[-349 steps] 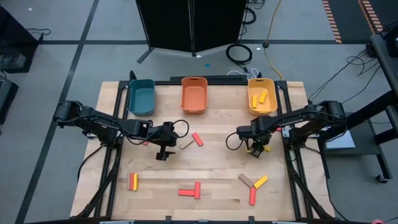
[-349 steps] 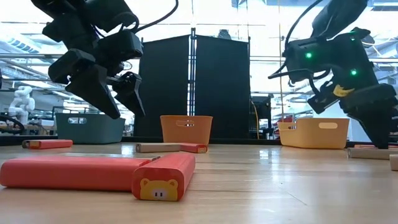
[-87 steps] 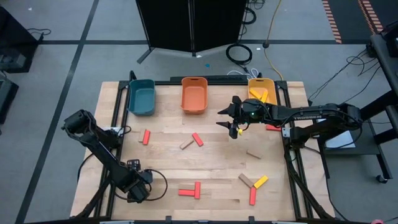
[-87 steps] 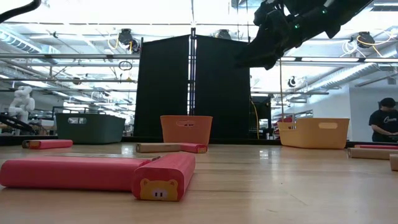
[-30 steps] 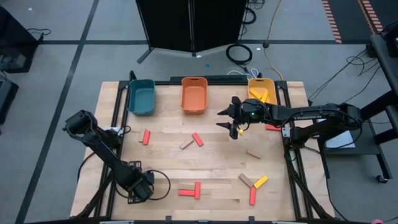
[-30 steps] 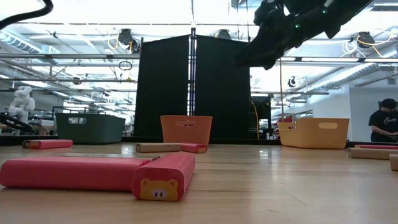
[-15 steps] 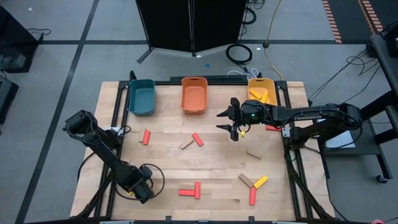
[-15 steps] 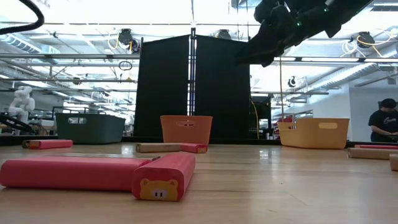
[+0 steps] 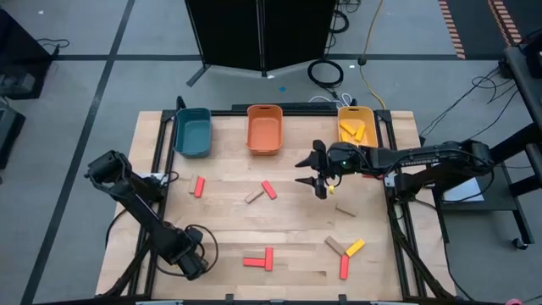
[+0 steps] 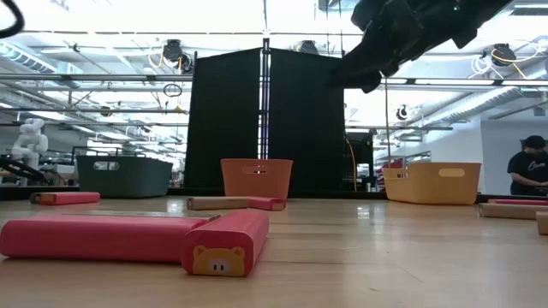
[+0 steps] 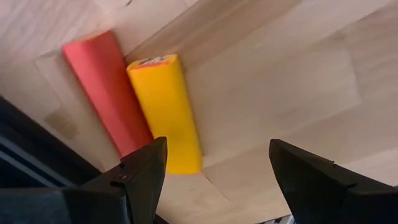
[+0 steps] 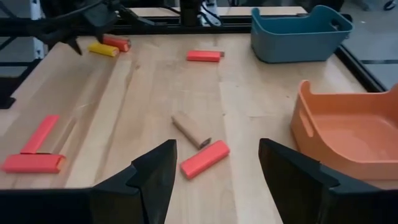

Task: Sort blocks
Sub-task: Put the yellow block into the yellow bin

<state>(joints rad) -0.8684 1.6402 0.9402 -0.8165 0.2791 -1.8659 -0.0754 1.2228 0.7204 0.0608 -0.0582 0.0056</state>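
Both grippers empty, jaws apart, blocks loose on the table.
Your left gripper (image 9: pixel 193 264) hangs at 7 o'clock over a red block (image 11: pixel 106 99) and yellow block (image 11: pixel 166 112) lying side by side; your right gripper (image 9: pixel 315 174) hovers at centre, other blocks scattered across the table.

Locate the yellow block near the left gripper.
In the left wrist view, the yellow block lies flat on the table, touching a red block, just ahead of the open left gripper.

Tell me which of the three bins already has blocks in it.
The yellow bin, at the table's far right corner, holds yellow blocks. The orange bin and the teal bin beside it show only bare floors.
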